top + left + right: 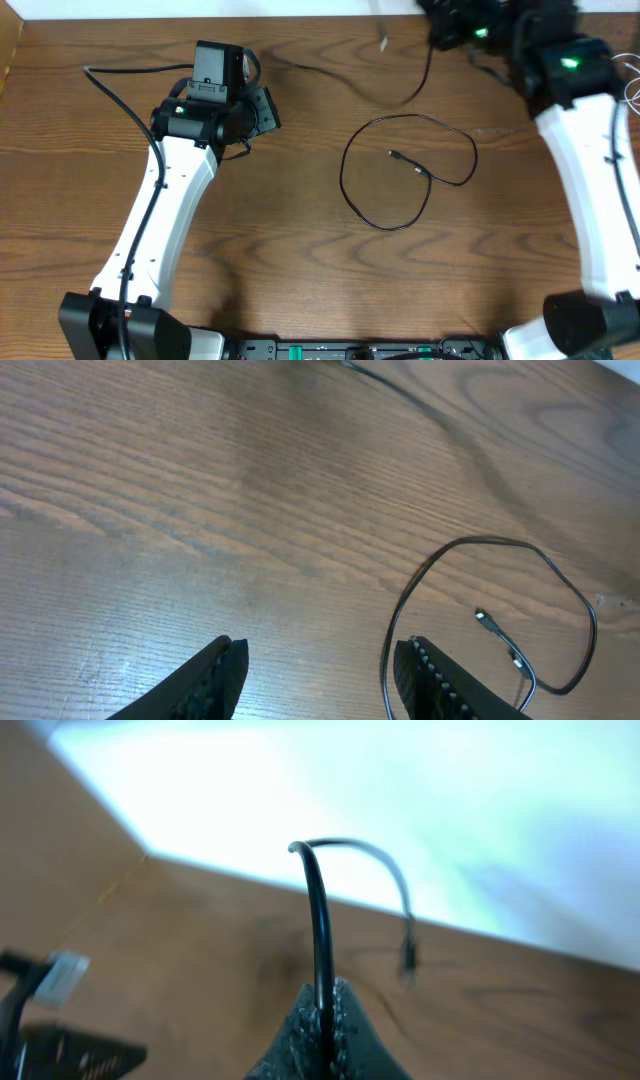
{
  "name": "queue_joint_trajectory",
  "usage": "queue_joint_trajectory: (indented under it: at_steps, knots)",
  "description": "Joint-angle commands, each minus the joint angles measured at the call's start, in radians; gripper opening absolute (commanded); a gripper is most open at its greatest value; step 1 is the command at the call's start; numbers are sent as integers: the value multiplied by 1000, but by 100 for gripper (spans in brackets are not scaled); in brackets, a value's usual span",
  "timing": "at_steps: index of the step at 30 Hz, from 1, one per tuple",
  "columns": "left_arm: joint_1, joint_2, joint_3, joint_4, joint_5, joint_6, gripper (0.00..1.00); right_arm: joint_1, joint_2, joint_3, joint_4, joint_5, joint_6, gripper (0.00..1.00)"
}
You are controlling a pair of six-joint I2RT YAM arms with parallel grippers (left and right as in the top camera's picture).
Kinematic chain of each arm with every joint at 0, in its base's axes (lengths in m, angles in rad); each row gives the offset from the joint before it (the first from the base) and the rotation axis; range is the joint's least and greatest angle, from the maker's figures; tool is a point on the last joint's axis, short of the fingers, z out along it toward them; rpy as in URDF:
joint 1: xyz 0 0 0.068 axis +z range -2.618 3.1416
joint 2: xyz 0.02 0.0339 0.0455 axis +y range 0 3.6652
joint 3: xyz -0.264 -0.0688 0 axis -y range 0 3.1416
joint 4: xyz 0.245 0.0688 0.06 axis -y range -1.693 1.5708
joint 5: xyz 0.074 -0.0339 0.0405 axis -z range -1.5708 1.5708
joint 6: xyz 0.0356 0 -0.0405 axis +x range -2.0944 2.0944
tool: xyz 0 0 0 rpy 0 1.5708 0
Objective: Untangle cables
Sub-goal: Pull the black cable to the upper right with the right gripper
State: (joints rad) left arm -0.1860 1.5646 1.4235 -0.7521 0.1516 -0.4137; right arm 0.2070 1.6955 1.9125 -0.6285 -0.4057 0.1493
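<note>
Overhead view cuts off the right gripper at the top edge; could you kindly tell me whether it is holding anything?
Observer: Yes. The right wrist view shows the right gripper shut on a thin black cable that rises from between its fingers.
Operator: Thank you. Where does that cable go from there?
Observer: It arches over above the fingers, and what looks like a small plug hangs free at its end.
Operator: And is the left gripper holding anything?
Observer: No. The left wrist view shows the left gripper open, with only table and a stretch of black cable lying on it seen between its fingers.
</note>
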Motion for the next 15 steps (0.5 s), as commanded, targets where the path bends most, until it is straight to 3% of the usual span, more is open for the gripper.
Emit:
queue_joint_trajectory:
  at_steps: [1,15]
  knots:
    - [-1,13,-3,-5,-5,17,53,-54,-68,8,9,172,76,1]
    - [-11,18,-8,-6,-3,17,53,-354,-172,8,7,243,153,1]
